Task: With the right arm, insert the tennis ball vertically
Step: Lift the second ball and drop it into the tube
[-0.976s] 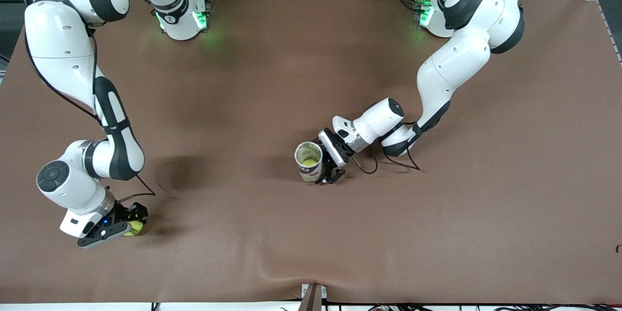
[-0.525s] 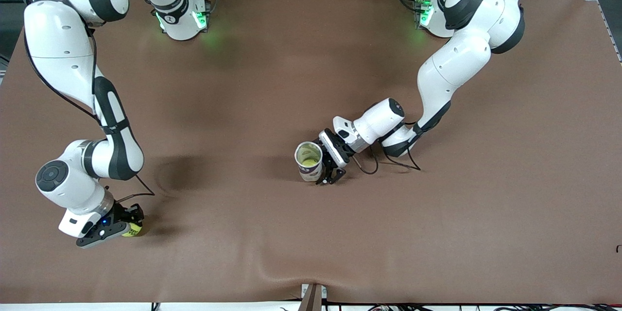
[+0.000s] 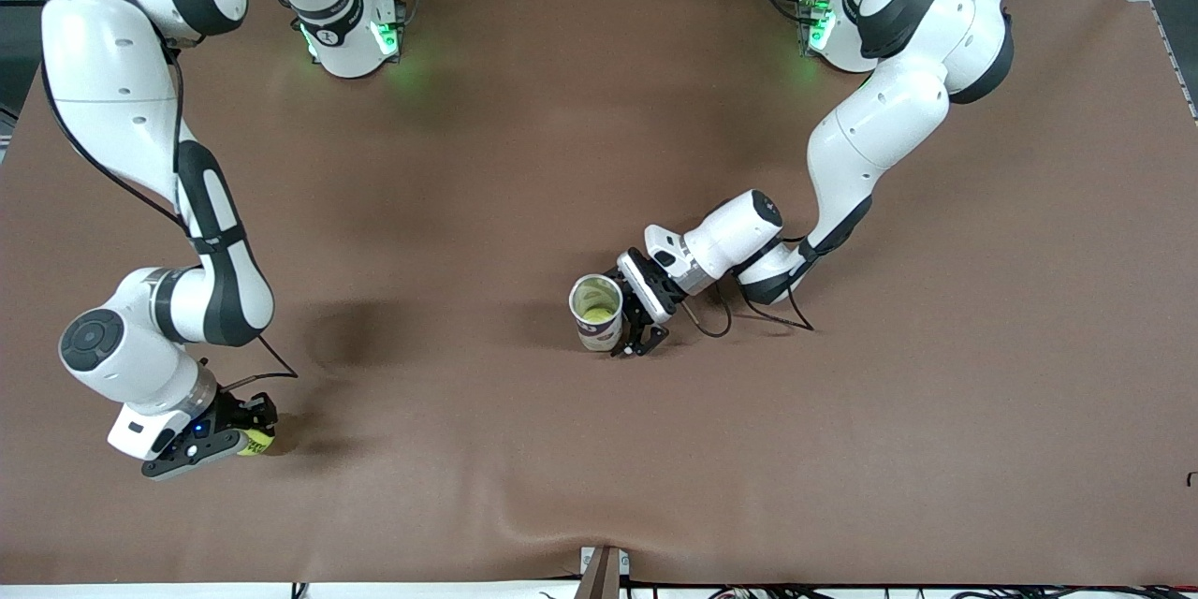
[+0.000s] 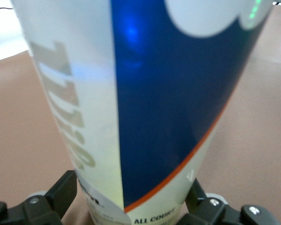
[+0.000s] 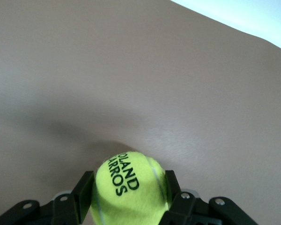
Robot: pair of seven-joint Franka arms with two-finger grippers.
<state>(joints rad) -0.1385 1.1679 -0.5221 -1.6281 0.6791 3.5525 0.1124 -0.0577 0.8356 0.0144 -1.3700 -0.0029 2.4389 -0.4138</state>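
A yellow-green tennis ball [image 3: 255, 442] with black lettering [image 5: 129, 187] is near the front camera at the right arm's end of the table. My right gripper [image 3: 249, 436] [image 5: 129, 193] is shut on it, one finger on each side. I cannot tell whether the ball touches the cloth. At mid-table an open white-and-blue ball can [image 3: 596, 311] stands upright, with yellow-green showing inside its mouth. My left gripper [image 3: 613, 314] [image 4: 133, 199] is open around the can [image 4: 145, 103] low down, its fingers on both sides. The can fills the left wrist view.
A brown cloth [image 3: 842, 440] covers the whole table and ripples near the front edge [image 3: 552, 524]. Both arm bases [image 3: 351, 37] [image 3: 833, 33] stand along the edge farthest from the front camera. A slack black cable [image 3: 749, 318] lies on the cloth by the left wrist.
My right gripper's fingers have closed on the tennis ball, and that arm has shifted slightly. The left arm and the can have barely moved.
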